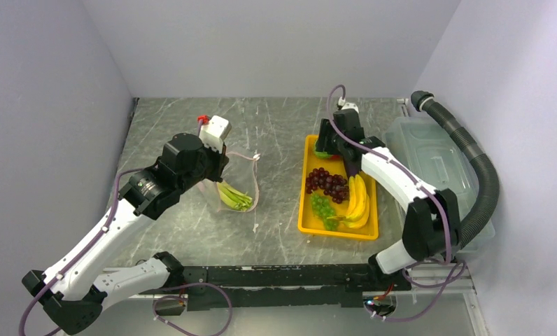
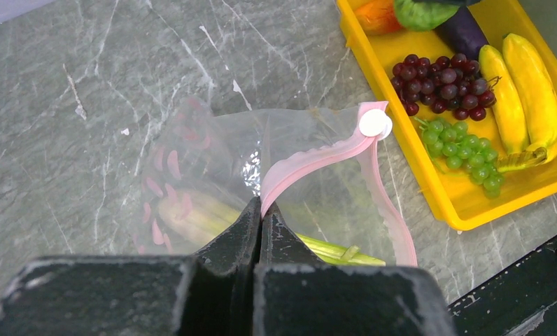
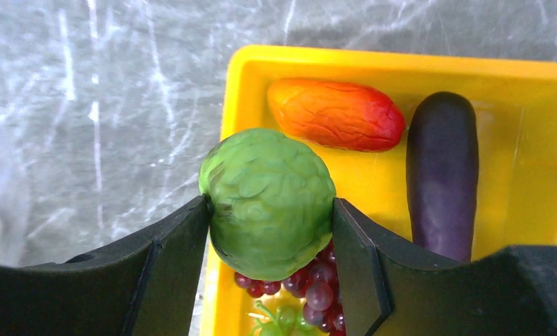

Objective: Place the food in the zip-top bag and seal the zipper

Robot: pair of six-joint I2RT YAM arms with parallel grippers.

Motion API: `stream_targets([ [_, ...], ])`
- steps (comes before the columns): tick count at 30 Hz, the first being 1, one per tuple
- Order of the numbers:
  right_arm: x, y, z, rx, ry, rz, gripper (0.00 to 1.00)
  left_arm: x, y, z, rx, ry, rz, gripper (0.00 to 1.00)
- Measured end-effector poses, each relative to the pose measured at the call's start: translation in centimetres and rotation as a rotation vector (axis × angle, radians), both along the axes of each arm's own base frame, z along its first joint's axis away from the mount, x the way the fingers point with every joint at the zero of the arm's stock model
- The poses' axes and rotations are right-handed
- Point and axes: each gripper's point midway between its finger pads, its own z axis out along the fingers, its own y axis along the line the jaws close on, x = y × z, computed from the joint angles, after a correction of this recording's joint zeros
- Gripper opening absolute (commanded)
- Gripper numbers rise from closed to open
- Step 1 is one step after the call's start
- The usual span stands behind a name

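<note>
In the top view, the zip-top bag [image 1: 244,178] lies on the counter [image 1: 276,133] at 9 o'clock from the yellow tray [image 1: 335,233], with the celery stalk [image 1: 235,197] inside; the left hand [image 1: 220,166] is at the bag's 11 o'clock edge, the right hand [image 1: 323,152] at the tray's 11 o'clock corner. In the left wrist view, the left hand is fully closed, pinching the pink zipper [image 2: 311,162] and holding the mouth up and open. The film looks thin, floppy and slippery, so we judge the stiffer strip the only dependable hold. The tray at 2 o'clock carries purple grapes [image 2: 440,84], green grapes [image 2: 464,147] and bananas [image 2: 524,91]. In the right wrist view, the right hand is partly open, its fingers [image 3: 178,245] pressed against both sides of the green leafy head [image 3: 265,189] over the tray's 9 o'clock rim. We judge the head light, firm and round; grip across its widest part, as it could roll out.
</note>
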Motion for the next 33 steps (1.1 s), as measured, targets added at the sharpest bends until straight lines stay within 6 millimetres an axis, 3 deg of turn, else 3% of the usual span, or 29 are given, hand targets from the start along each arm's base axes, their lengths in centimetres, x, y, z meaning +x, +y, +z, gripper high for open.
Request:
stream_targets([
  [5, -1.3, 0.7, 4.9, 0.049, -0.108, 0.049, 0.09, 0.0, 0.0, 0.0, 0.001, 0.0, 0.002, 0.0],
  [9, -3.5, 2.7, 8.1, 0.096, -0.176, 0.139, 0.09, 0.1, 0.0, -0.1, 0.002, 0.001, 0.002, 0.0],
  [21, -14.9, 11.5, 16.9, 0.292, -0.365, 0.601, 0.09, 0.1, 0.0, -0.1, 0.003, 0.003, 0.005, 0.0],
  [24, -17.4, 13.3, 17.8, 0.324, -0.384, 0.702, 0.09, 0.2, 0.1, -0.1, 0.003, 0.002, 0.012, 0.0],
  [28, -19.9, 15.5, 17.7, 0.34, -0.37, 0.813, 0.09, 0.3, 0.2, -0.2, 0.003, 0.005, 0.028, 0.0],
  [33, -21.6, 18.1, 16.6, 0.327, -0.334, 0.897, 0.09, 0.4, 0.4, -0.2, -0.005, 0.01, 0.047, 0.0],
])
